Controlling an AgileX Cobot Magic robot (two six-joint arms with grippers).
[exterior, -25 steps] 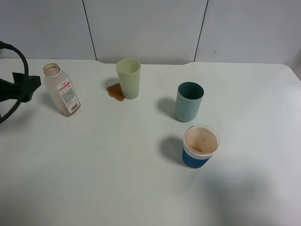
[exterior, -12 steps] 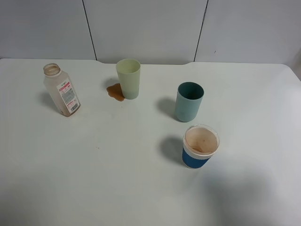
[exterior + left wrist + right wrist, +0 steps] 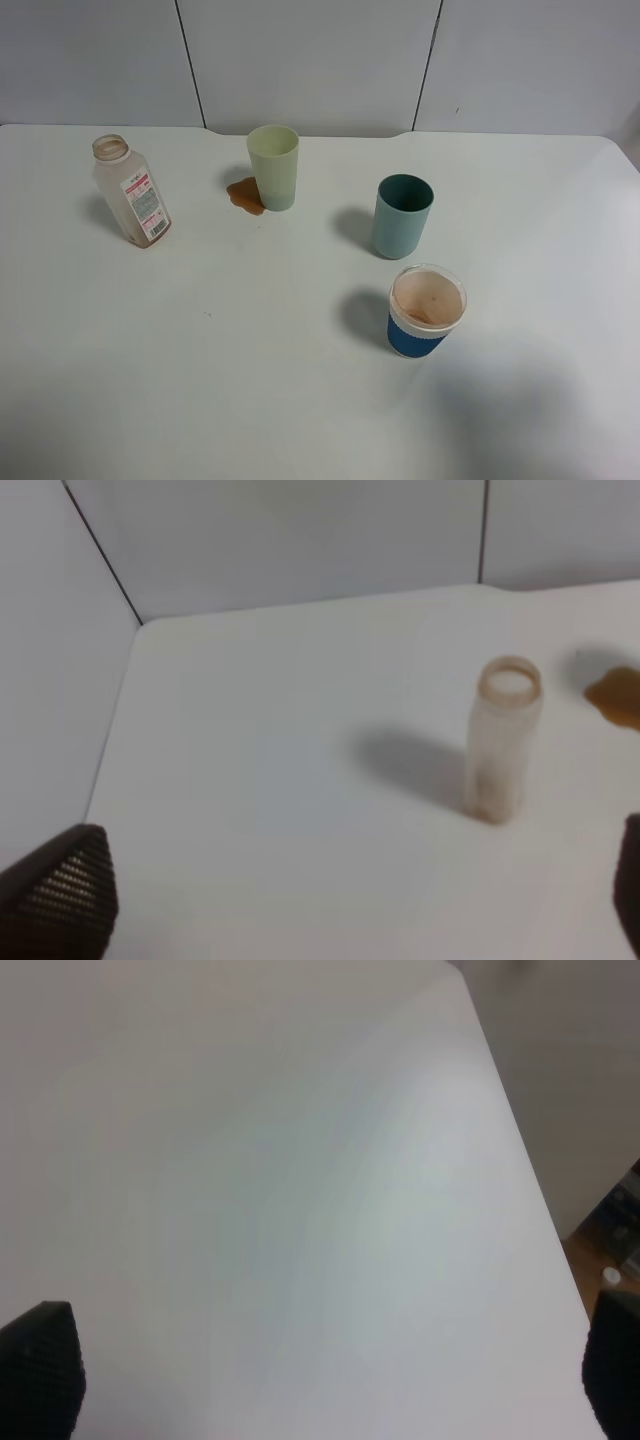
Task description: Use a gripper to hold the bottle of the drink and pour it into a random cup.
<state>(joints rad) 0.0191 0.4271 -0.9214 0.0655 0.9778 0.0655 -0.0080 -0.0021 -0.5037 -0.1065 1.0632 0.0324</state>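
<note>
Bottle of the drink (image 3: 131, 191) stands capless at the white desk's (image 3: 200, 380) far left, grey wall panels behind (brown spill by the cup (image 3: 273, 166)); both arms' jaws spread wide, empty

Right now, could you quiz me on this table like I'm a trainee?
1. True or false: the bottle has a cap on.
2. Which cup stands right beside the brown spill? A) teal cup B) pale yellow-green cup C) blue-sleeved cup
3. Fill in: the left hand is ____, with the bottle standing apart from it.

Key: 1 false, its neck is open. 2 B. 3 open.
</note>
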